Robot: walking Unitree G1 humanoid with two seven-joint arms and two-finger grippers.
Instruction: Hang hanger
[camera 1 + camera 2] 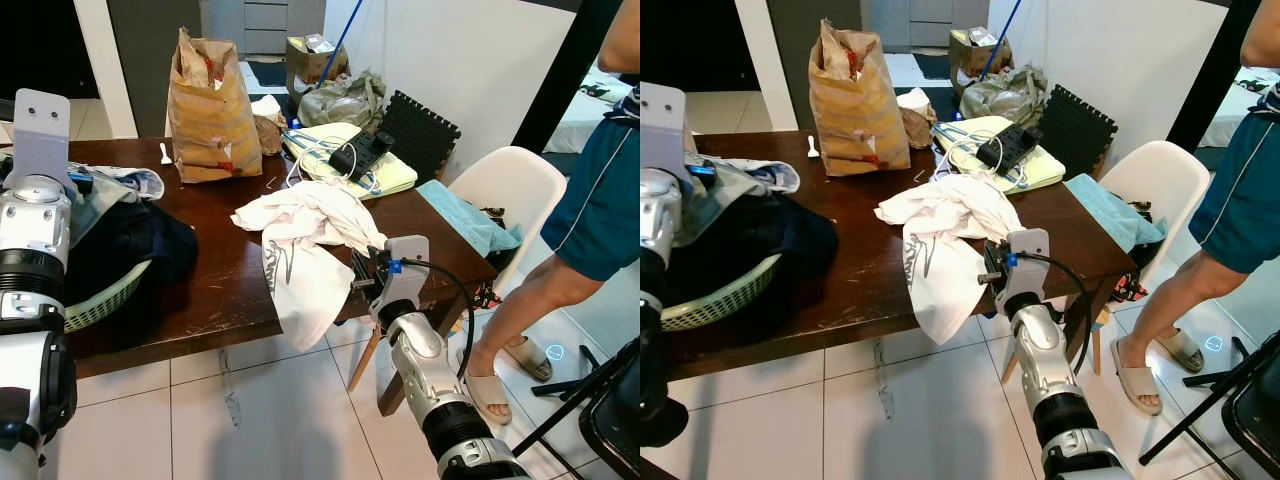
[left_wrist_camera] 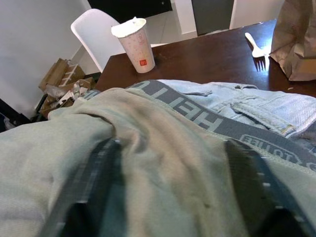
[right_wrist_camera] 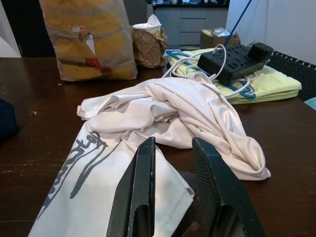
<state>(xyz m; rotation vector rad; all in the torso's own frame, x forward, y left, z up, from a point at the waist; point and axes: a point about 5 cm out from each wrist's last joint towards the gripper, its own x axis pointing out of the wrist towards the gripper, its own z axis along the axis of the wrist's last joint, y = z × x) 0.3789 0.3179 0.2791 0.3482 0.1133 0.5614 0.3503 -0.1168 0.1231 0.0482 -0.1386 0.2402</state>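
One crumpled white shirt (image 3: 163, 118) (printed), wooden table (image 3: 39, 163)

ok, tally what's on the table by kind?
Paper bags: 2, large and small crumpled
Paper cups: 2
Plastic fork: 1
Power strip: 1
White t-shirt: 1
Laundry basket: 1
Yellow-green towel: 1
Total: 9

A lived-in home is shown — laundry heaped on a dark dining table (image 1: 230, 290), takeaway bags (image 1: 210, 105) (fast-food), tiled floor (image 1: 280, 420).
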